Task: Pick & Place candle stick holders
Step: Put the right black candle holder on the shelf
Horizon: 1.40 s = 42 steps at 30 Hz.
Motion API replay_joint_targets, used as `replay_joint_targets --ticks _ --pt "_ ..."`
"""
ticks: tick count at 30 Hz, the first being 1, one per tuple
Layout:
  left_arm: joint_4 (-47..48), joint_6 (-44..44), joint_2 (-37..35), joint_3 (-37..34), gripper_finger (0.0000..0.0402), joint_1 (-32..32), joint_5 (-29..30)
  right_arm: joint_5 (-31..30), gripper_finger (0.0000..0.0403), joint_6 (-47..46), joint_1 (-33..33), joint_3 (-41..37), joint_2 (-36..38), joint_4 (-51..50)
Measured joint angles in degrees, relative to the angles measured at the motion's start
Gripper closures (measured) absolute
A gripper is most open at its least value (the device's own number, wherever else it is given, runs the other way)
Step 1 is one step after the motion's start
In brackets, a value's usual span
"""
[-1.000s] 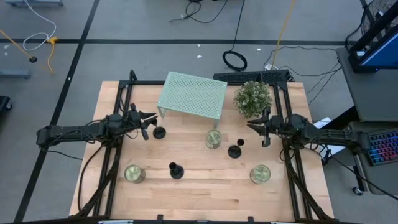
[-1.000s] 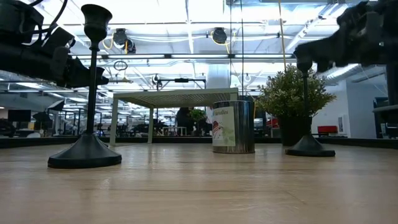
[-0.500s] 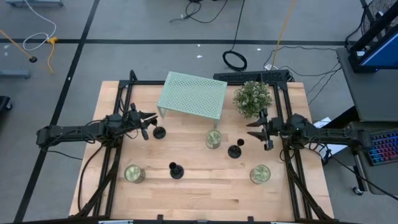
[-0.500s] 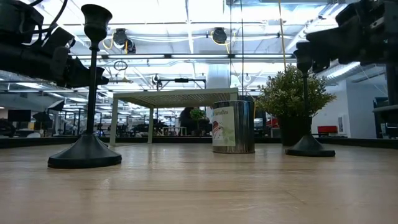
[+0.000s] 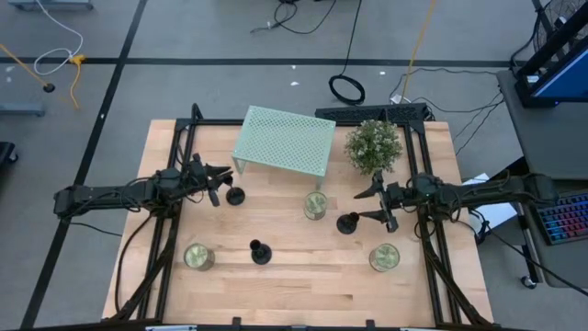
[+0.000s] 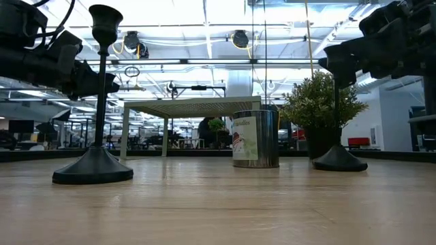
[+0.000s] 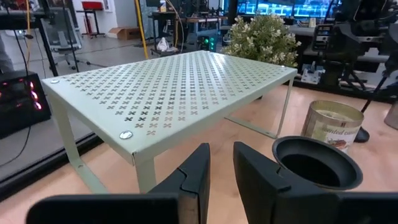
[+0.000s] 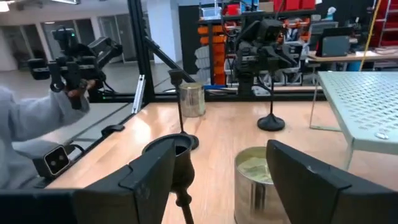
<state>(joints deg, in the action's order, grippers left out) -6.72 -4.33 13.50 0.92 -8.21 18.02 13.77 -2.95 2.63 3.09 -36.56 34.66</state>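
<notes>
right claw [image 5: 372,207], spread, is reaching for the upright holder [image 5: 347,222] beside the plant [image 5: 374,144]; left claw [image 5: 220,181], barely apart, is waiting.

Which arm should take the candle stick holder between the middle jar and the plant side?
The right. The right gripper is open and already at that candle stick holder, whose cup sits at the tip of its left finger in the right wrist view. The left gripper is across the table, beside another holder.
</notes>
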Motion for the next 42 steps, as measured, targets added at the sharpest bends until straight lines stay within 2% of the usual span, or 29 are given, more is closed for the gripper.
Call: replay_joint_targets --ticks 8,10,16,20,23,30,32,35,38,42 --pt "-0.87 5.35 -0.01 0.0 0.0325 -0.01 -1.65 -0.19 0.0154 7.19 -0.09 0.0 0.56 8.32" --pt "-0.83 5.31 -0.02 0.0 0.0325 -0.01 -3.04 -0.05 0.0154 5.99 -0.09 0.0 0.49 8.06" --pt "-0.83 5.67 0.0 0.01 0.0325 -0.01 -1.97 -0.06 0.0153 0.52 -0.11 0.0 -0.45 6.74" --pt "-0.67 2.05 -0.02 0.0 0.0322 -0.01 -2.8 0.04 0.0153 -3.94 -0.15 0.0 -3.28 5.43" --pt "0.74 1.87 0.0 0.01 0.0303 -0.01 -4.59 -0.01 0.0153 -3.92 -0.84 0.0 -5.9 6.82" --pt "2.74 1.89 -0.01 0.01 0.0212 -0.01 -3.06 -0.08 0.0153 -3.88 -3.68 0.0 -11.64 7.44" --pt "2.76 1.87 -0.01 0.01 0.0191 0.01 -1.33 -0.21 0.0153 -3.72 -4.28 0.0 -13.3 8.4" --pt "2.69 1.63 0.0 0.01 0.0173 -0.01 4.55 -0.41 0.0153 -2.18 -4.37 -0.04 -15.89 10.45" --pt "2.58 2.67 -0.02 0.03 0.0168 -0.01 9.51 -3.14 0.0153 -1.0 -4.39 -0.04 -18.66 14.3" --pt "2.56 2.94 -0.02 0.03 0.0167 -0.01 14.25 -3.2 0.0165 -0.72 -4.41 -0.04 -22.71 17.88"
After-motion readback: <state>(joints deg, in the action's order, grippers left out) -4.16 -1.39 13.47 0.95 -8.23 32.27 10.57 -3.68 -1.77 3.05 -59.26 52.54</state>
